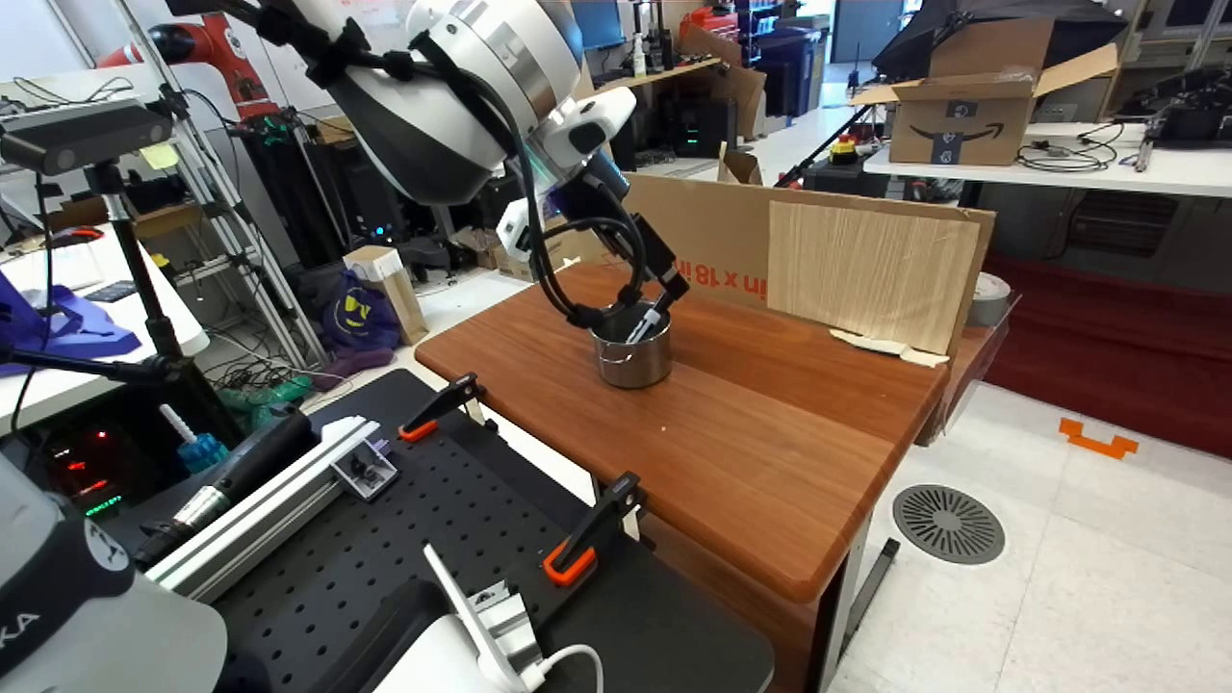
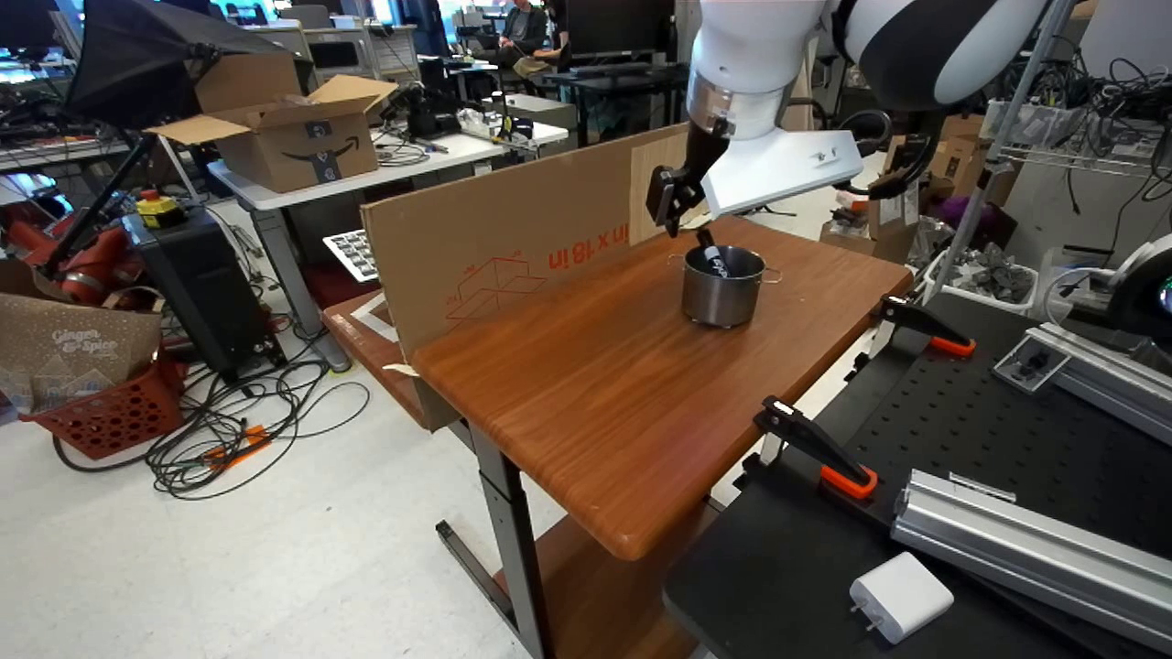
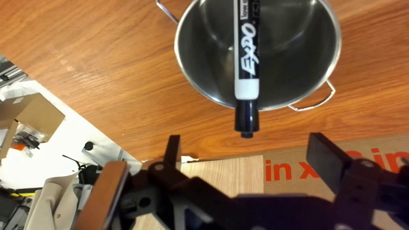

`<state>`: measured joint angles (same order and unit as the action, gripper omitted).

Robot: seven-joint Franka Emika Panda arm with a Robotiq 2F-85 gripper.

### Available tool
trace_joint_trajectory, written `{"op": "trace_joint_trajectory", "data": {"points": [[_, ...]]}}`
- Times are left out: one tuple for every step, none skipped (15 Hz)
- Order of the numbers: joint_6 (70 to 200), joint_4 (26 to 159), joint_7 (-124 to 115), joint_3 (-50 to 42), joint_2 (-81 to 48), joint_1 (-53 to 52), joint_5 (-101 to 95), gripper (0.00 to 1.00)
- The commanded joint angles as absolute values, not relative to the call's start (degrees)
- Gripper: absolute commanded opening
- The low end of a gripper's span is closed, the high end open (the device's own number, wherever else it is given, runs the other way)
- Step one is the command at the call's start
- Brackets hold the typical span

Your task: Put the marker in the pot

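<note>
The silver-grey metal pot stands upright on the wooden table in both exterior views (image 1: 633, 364) (image 2: 720, 300); in the wrist view I look down into the pot (image 3: 204, 64). The black and white Expo marker (image 3: 247, 60) is in the pot, tilted, with its black cap end sticking out past the rim. It also shows in both exterior views (image 1: 643, 327) (image 2: 715, 259); its lower end is hidden. My gripper (image 3: 245, 135) is open, its fingers wide apart and touching nothing. In both exterior views the gripper (image 1: 676, 286) (image 2: 671, 215) is just above the marker's cap end.
A cardboard panel (image 2: 513, 247) stands along the table's far edge, behind the pot. The wooden table (image 1: 770, 452) extends to one side of the pot. Black clamps with orange pads (image 1: 587, 539) sit at the near edge, beside a black perforated board (image 1: 462, 520).
</note>
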<state>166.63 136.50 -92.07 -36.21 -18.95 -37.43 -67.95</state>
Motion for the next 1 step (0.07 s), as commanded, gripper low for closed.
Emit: {"op": "trace_joint_trajectory", "data": {"points": [[166.63, 136.59, -92.07, -36.26, -18.81, -37.43, -68.14, 1.0]]}}
